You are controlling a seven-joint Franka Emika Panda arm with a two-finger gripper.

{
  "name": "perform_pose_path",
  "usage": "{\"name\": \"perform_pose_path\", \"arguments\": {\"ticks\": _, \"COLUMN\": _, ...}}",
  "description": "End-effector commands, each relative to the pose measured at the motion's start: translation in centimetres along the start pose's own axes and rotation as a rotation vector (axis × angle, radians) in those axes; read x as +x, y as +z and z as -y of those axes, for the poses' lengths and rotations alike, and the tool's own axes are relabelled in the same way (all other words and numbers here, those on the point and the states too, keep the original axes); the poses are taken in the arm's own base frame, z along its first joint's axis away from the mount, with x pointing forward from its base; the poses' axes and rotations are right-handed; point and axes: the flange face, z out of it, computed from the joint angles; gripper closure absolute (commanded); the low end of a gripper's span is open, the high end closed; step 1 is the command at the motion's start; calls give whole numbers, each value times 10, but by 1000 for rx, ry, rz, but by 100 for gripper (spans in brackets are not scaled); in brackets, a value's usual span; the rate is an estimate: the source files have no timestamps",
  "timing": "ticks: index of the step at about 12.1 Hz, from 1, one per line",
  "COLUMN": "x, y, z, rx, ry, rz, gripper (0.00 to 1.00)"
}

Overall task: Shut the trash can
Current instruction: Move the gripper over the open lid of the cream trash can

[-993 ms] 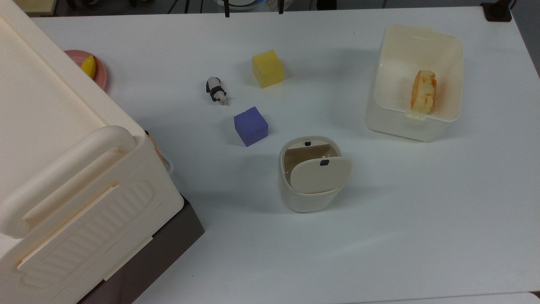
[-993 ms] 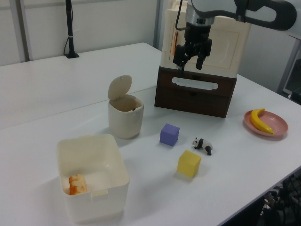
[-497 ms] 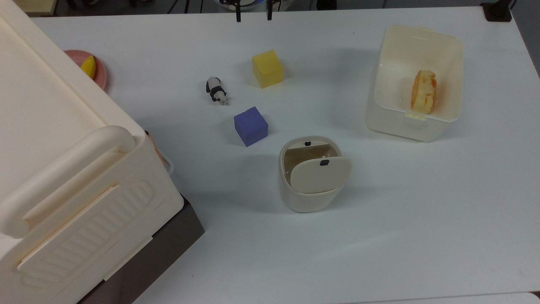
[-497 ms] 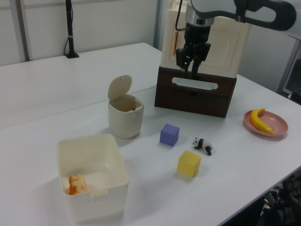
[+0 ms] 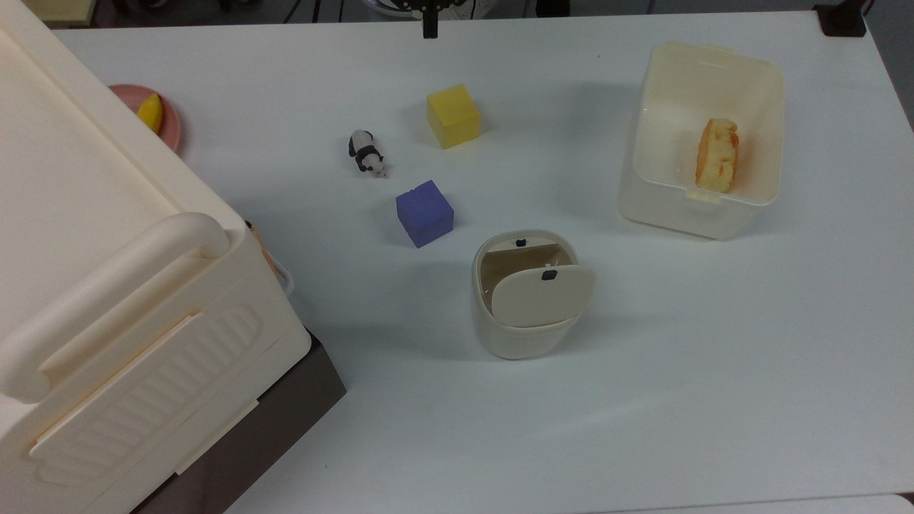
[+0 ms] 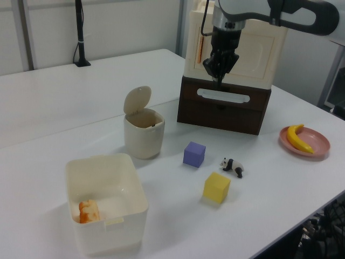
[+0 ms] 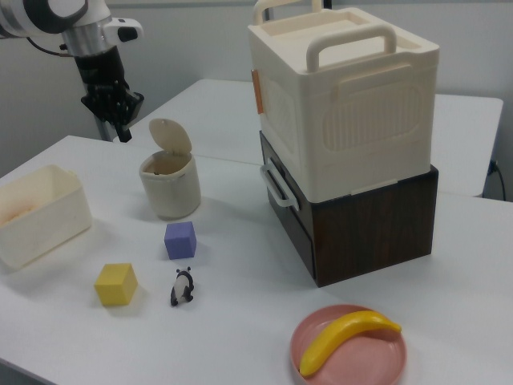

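The approach is just beginning: the hand (image 6: 219, 80), fingers pressed together and empty, hangs well apart from the trash can (image 6: 143, 133), whose raised lid (image 6: 137, 100) needs pushing down.

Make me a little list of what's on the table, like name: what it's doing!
trash can: lid standing up, open
gripper: shut, up in the air, away from the trash can
purple cube: beside the trash can
yellow cube: near the toy panda
tub: holds an orange-and-white food piece
pink plate: holds a banana
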Motion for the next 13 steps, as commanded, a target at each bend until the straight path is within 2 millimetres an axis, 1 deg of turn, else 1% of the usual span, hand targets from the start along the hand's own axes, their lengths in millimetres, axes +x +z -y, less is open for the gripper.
{"name": "perform_pose_path", "arguments": {"ticks": 1, "x": 5, "y": 10, "z": 3, "rx": 6, "ry": -17, "rz": -15, "gripper": 100}}
{"name": "perform_pose_path", "arguments": {"ticks": 3, "x": 18, "y": 2, "z": 5, "rx": 15, "ry": -10, "rz": -119, "gripper": 100}}
{"name": "perform_pose_path", "arguments": {"ticks": 4, "x": 28, "y": 4, "z": 6, "rx": 21, "ry": -11, "rz": -165, "gripper": 100}}
{"name": "perform_pose_path", "arguments": {"ticks": 5, "x": 33, "y": 2, "z": 6, "rx": 25, "ry": -10, "rz": -199, "gripper": 100}}
{"name": "perform_pose_path", "arguments": {"ticks": 7, "x": 49, "y": 0, "z": 5, "rx": 24, "ry": -29, "rz": -304, "gripper": 100}}
{"name": "perform_pose_path", "arguments": {"ticks": 9, "x": 67, "y": 6, "z": 2, "rx": 12, "ry": -121, "rz": -397, "gripper": 100}}
{"name": "perform_pose_path", "arguments": {"ticks": 12, "x": 103, "y": 47, "z": 0, "rx": 9, "ry": -164, "rz": -483, "gripper": 100}}
{"name": "perform_pose_path", "arguments": {"ticks": 13, "x": 118, "y": 57, "z": 2, "rx": 6, "ry": -191, "rz": -517, "gripper": 100}}
